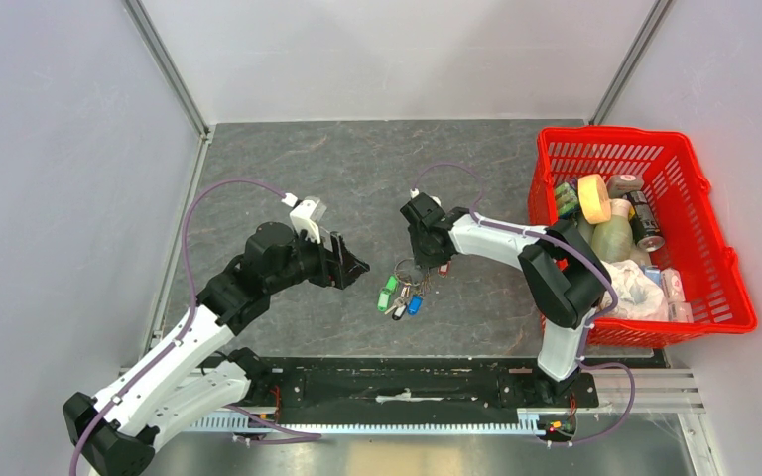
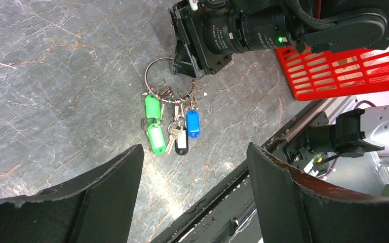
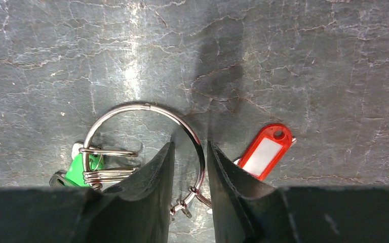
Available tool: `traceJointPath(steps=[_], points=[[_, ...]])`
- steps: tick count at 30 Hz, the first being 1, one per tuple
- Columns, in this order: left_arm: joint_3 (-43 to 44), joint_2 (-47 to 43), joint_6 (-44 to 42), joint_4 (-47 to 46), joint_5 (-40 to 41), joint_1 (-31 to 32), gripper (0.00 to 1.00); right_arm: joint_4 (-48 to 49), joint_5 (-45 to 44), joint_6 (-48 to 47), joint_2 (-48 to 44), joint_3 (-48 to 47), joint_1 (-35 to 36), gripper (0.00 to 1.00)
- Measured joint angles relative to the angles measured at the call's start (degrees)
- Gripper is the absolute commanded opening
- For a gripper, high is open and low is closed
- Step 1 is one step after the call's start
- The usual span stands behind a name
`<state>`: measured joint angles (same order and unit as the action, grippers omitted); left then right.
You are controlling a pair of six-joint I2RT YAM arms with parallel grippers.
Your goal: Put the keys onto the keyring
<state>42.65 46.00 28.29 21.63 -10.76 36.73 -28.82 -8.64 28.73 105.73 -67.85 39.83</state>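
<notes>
The keyring (image 3: 147,107) is a thin silver wire ring lying flat on the grey table. Smaller loops on it hold two green keys (image 2: 153,107), a blue key (image 2: 193,123) and a black-tagged key (image 2: 181,142). A red key (image 3: 266,151) lies just right of the ring, partly under my right finger; whether it is on the ring is hidden. My right gripper (image 3: 190,144) points down with its jaws narrowly apart, astride the ring's right-hand wire. My left gripper (image 2: 193,148) is open and empty, just left of the bunch (image 1: 402,295).
A red plastic basket (image 1: 645,139) full of groceries stands at the right, next to the right arm. The black rail of the arm bases (image 1: 407,382) runs along the near edge. Grey walls enclose the table on the left, back and right.
</notes>
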Motion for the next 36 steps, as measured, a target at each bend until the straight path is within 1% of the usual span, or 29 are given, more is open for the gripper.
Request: traceJointPath(steps=[3, 6, 10, 11, 17, 21, 26, 31, 36], points=[[0.0, -0.5, 0.0, 0.0, 0.0, 0.0, 0.81, 0.3, -0.1, 0.0, 0.0, 0.4, 0.0, 0.33], [0.0, -1.3, 0.0, 0.0, 0.1, 0.0, 0.81, 0.5, -0.1, 0.0, 0.0, 0.6, 0.0, 0.26], [0.0, -2.1, 0.0, 0.0, 0.0, 0.0, 0.81, 0.5, 0.0, 0.2, -0.1, 0.7, -0.2, 0.02], [0.0, -2.2, 0.0, 0.1, 0.0, 0.0, 0.81, 0.5, 0.0, 0.3, -0.1, 0.7, -0.3, 0.0], [-0.5, -4.2, 0.0, 0.2, 0.0, 0.0, 0.81, 0.3, 0.0, 0.6, -0.8, 0.9, -0.3, 0.0], [-0.5, -5.7, 0.3, 0.3, 0.0, 0.0, 0.81, -0.4, -0.1, 0.6, -3.9, 2.1, -0.2, 0.0], [-0.5, -6.6, 0.8, 0.5, 0.0, 0.0, 0.8, -0.8, -0.1, 0.6, -11.8, 3.7, 0.0, 0.0], [-0.9, -6.9, 1.3, 0.5, -0.3, 0.0, 0.8, -1.0, 0.8, 1.5, -21.8, 4.9, 0.1, 0.0], [-1.1, -7.0, 1.9, 0.5, -0.8, 0.0, 0.8, -0.8, 2.9, 3.0, -27.6, 5.6, 0.1, 0.0]])
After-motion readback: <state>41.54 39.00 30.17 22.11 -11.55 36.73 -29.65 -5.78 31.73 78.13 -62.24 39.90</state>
